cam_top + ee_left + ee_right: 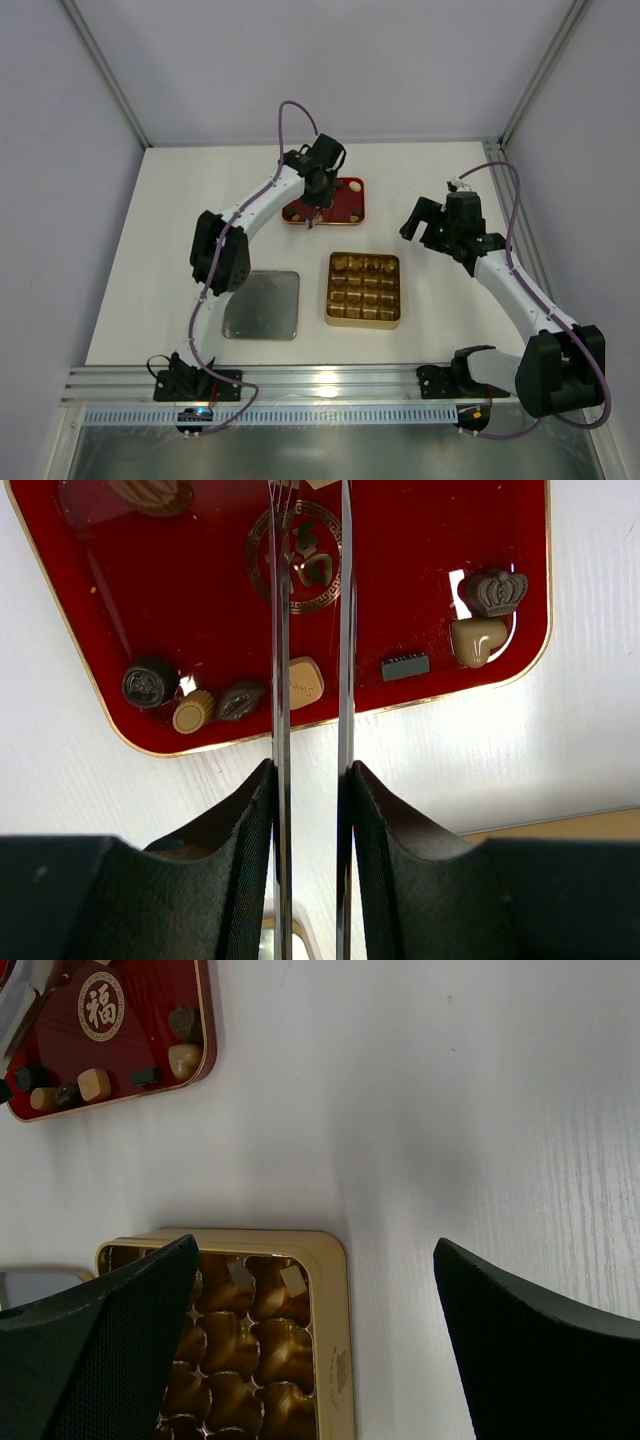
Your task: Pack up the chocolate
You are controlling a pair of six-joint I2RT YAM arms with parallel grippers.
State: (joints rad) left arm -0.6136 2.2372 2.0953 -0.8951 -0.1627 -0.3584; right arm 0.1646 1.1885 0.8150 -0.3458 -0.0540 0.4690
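Several small chocolate pieces lie in the red tray (420, 540): a dark round one (148, 683), a light ridged one (193, 713), a light brown oval (305, 683), a dark crown (494, 592) and a pale heart (477, 640). My left gripper (312, 770) hangs over this tray (350, 205), shut on thin metal tweezers (280, 630). Their blades reach past the oval piece and their tips are out of view. The gold grid tray (364, 290) sits mid-table. My right gripper (315, 1260) hovers open beside its corner (335, 1310), holding nothing.
A silver flat lid (262, 305) lies left of the gold tray. White enclosure walls stand close on both sides and at the back. The arm bases and a metal rail (330, 385) run along the near edge.
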